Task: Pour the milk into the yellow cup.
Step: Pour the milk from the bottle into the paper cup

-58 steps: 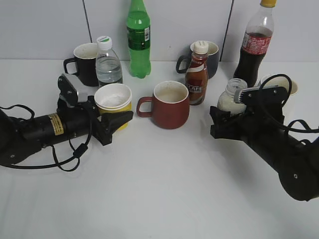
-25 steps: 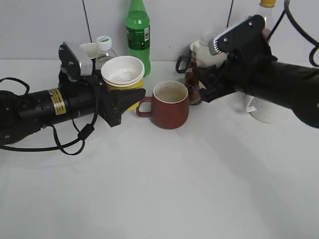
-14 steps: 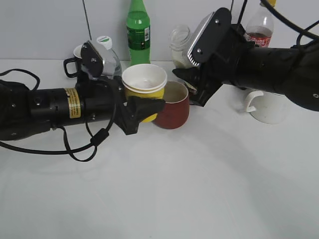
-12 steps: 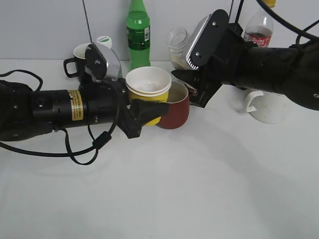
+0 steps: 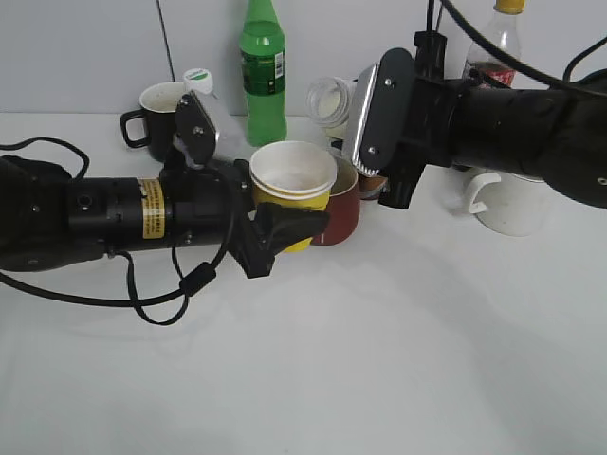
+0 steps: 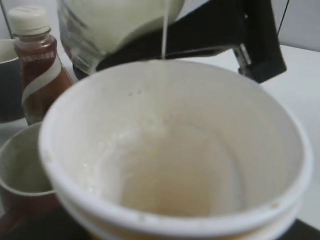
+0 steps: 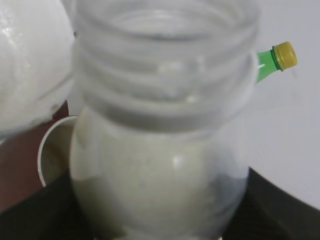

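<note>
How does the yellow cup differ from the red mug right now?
The yellow cup is held off the table in the left claw; the red mug stands on the table behind it. The cup has no handle and a white rim; any handle on the mug is hidden here. A thin stream of milk falls into the cup, none into the mug. Both are upright and open-topped.

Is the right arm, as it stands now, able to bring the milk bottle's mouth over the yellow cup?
Probably yes: the milk bottle is tilted just above the yellow cup, nothing between them, and a thin stream falls inside.
</note>
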Robot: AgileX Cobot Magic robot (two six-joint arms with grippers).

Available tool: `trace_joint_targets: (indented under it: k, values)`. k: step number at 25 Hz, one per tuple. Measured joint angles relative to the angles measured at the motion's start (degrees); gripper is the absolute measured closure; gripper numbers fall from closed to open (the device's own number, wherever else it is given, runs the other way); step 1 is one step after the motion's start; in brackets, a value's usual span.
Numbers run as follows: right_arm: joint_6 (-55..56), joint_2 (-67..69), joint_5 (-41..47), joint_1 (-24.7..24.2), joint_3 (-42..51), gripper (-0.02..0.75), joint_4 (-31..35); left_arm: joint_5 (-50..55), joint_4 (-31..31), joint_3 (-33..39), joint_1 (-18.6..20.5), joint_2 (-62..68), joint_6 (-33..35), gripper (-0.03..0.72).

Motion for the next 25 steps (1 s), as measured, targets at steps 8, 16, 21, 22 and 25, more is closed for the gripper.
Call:
trace_joint_targets:
  k: [8, 16, 21, 22, 25]
  values:
    - [-8.40, -0.05, -0.93, 0.00, -0.11, 0.289, -0.04, -3.75, 0.01, 0.00, 0.00, 2.95, 0.00, 0.274]
    - [-15.56, -0.05, -1.11, 0.00, -0.16, 0.289, -0.04, -5.96, 0.22, -0.60, 0.00, 3.50, 0.00, 0.274]
    - [-19.42, -0.05, -1.75, 0.00, -0.16, 0.289, -0.04, -6.03, 0.59, -1.42, 0.00, 3.50, 0.00, 0.274]
    - [-20.24, -0.05, -2.01, 0.00, -0.16, 0.289, 0.01, -6.03, 0.70, -1.41, 0.00, 3.50, 0.00, 0.274]
    - [-22.44, -0.05, -2.72, 0.00, -0.16, 0.289, 0.07, -5.96, 1.11, -1.48, 0.00, 3.50, 0.00, 0.274]
